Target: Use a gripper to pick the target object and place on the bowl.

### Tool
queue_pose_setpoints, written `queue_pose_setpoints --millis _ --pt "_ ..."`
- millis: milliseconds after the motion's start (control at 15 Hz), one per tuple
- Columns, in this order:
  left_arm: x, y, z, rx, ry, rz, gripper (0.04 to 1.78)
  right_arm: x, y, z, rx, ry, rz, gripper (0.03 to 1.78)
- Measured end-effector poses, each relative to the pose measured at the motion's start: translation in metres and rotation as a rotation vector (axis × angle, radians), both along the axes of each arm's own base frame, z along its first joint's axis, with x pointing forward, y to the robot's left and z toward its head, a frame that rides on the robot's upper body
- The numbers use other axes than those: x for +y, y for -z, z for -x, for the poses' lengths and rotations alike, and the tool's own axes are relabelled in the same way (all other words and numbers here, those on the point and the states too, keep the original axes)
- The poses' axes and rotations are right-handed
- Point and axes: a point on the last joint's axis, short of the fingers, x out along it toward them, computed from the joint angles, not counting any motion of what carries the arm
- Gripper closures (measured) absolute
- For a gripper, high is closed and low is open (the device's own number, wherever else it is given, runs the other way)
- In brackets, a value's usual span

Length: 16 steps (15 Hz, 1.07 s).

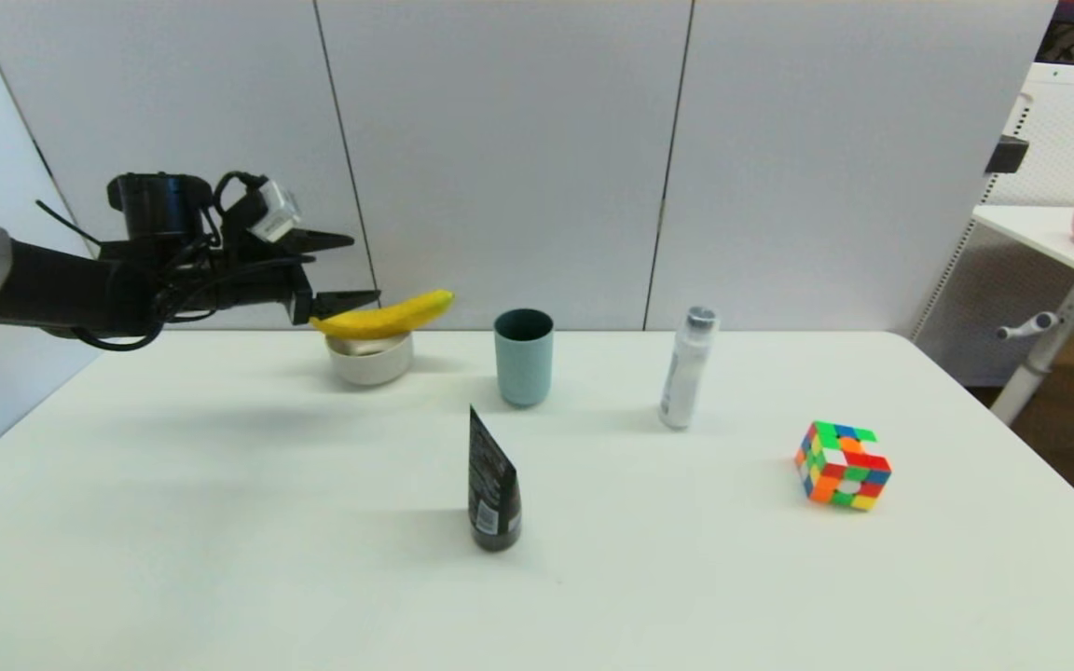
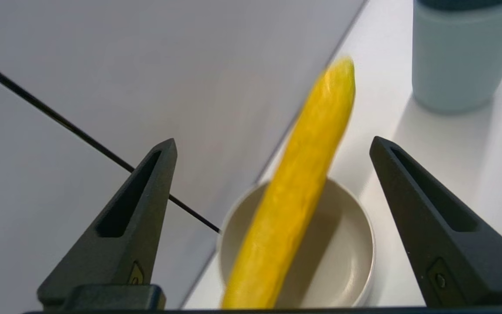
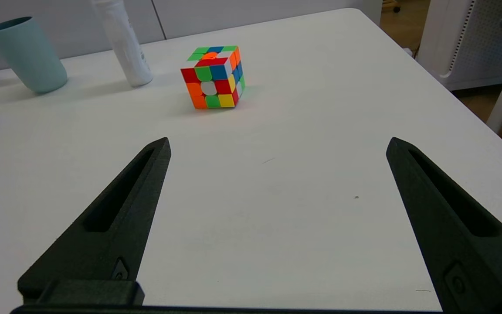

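- The bright yellow curved banana (image 1: 386,318) lay across the rim of the small round off-white bowl (image 1: 371,362), its tips sticking out past both sides of that bowl.
- The black two-fingered left end effector (image 1: 351,271) hung in the air just beside the bowl, on the side away from the teal cup, pointing toward the banana.
- In the left wrist view its fingers (image 2: 124,222) stood spread wide on either side of the banana (image 2: 292,196), touching nothing and holding nothing; the bowl (image 2: 347,244) showed beneath the fruit.
- The tall teal plastic cup (image 1: 524,357) stood upright near the bowl on the white desk (image 1: 220,522).
- Beyond the cup from the bowl stood a white bottle with a grey cap (image 1: 687,368), and further still a multicoloured puzzle cube (image 1: 842,465).
- A black squeeze tube (image 1: 492,496) stood on its cap, nearer the robot than the cup.
- The black right end effector (image 3: 277,226) hovered wide open and empty over bare desk, well apart from the bowl.
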Motion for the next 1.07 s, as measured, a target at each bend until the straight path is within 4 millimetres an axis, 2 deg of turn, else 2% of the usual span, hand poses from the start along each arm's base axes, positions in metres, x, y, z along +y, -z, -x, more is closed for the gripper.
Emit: queue_pose_setpoints --millis 200,333,533,667,733,867,1067 --pt "-0.001 -0.047 0.020 -0.059 -0.062 0.031 0.21 0.000 0.000 0.000 0.000 0.000 0.000 0.10" --pt "-0.005 -0.089 0.044 -0.104 -0.146 0.075 0.19 0.000 0.000 0.000 0.000 0.000 0.000 0.10" --pt "-0.011 -0.148 0.097 -0.130 -0.333 0.202 0.16 0.000 0.000 0.000 0.000 0.000 0.000 0.10" --pt "-0.014 -0.175 0.139 -0.121 -0.473 0.295 0.15 0.000 0.000 0.000 0.000 0.000 0.000 0.10" --pt "-0.013 -0.184 0.162 -0.116 -0.561 0.326 0.15 0.000 0.000 0.000 0.000 0.000 0.000 0.10" --pt "-0.010 -0.186 0.207 -0.089 -0.708 0.349 0.14 0.000 0.000 0.000 0.000 0.000 0.000 0.10" --pt "-0.007 -0.163 0.266 -0.017 -0.798 0.340 0.13 0.000 0.000 0.000 0.000 0.000 0.000 0.10"
